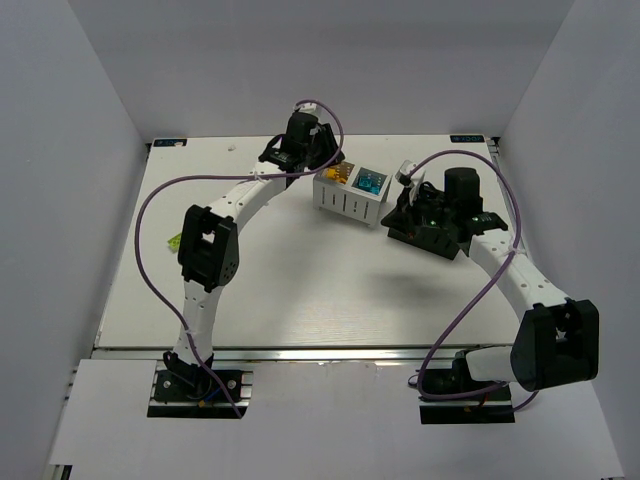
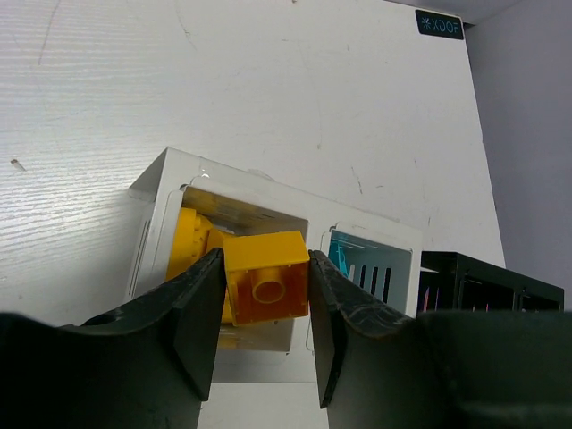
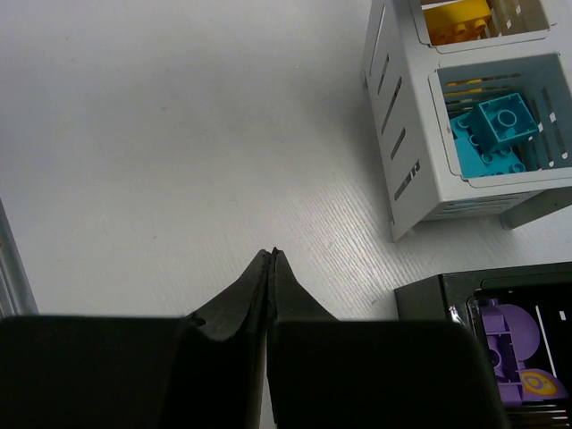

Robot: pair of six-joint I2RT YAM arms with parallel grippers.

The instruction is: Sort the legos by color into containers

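My left gripper (image 2: 264, 261) is partly open around an orange lego (image 2: 266, 288), hollow underside facing the camera, just above the white container (image 2: 170, 170). More orange legos (image 2: 192, 241) lie in the compartment below it. The neighbouring compartment holds cyan legos (image 3: 496, 130). Purple legos (image 3: 509, 357) lie in the black container (image 3: 429, 295). My right gripper (image 3: 272, 253) is shut on nothing and hangs over bare table beside both containers. From above, the left gripper (image 1: 325, 165) is at the white container (image 1: 350, 205).
A small lime green lego (image 1: 172, 240) lies near the table's left edge, beside the left arm's elbow. The black container (image 1: 425, 238) sits under the right wrist. Grey walls close in the table on both sides.
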